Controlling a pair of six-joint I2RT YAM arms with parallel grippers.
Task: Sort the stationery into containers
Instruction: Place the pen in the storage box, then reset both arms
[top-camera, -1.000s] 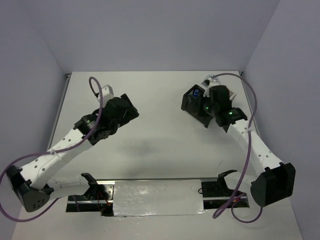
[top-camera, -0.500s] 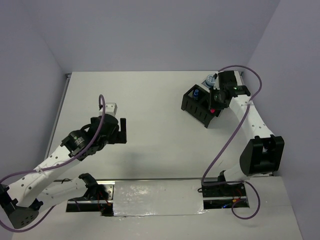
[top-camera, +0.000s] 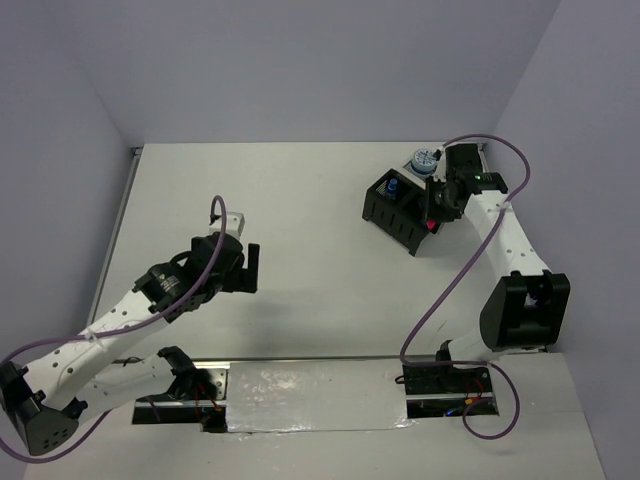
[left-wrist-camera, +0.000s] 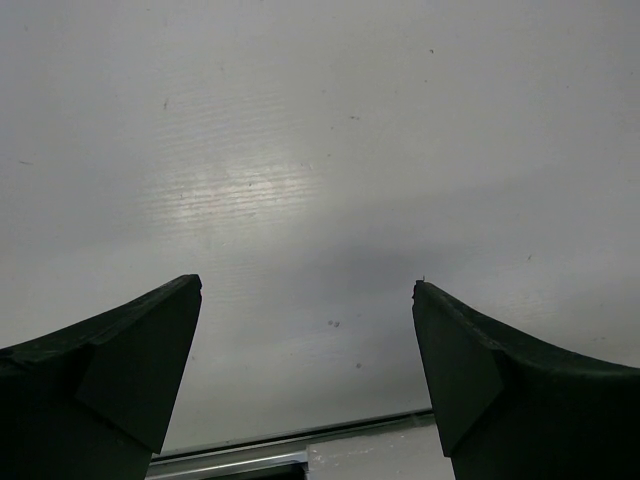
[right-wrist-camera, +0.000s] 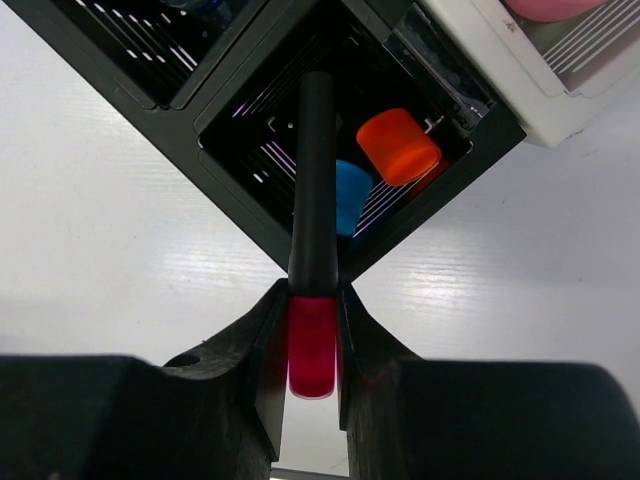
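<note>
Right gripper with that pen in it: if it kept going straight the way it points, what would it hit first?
Probably the black organiser: the right gripper, shut on a pink-capped highlighter, aims it into the compartment holding a blue cap and an orange cap. Depth is unclear.

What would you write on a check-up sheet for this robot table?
Surface: white table, a few tiny specks.
Job's things: black organiser holds orange-capped highlighter and blue-capped highlighter; white organiser beside it; patterned roll nearby.
Clutter: nothing seen.
Grippers: left gripper open, empty; right gripper shut on pink-capped highlighter, over the black organiser.
Cables: purple cable loops along each arm.
Surroundings: plain pale walls.
</note>
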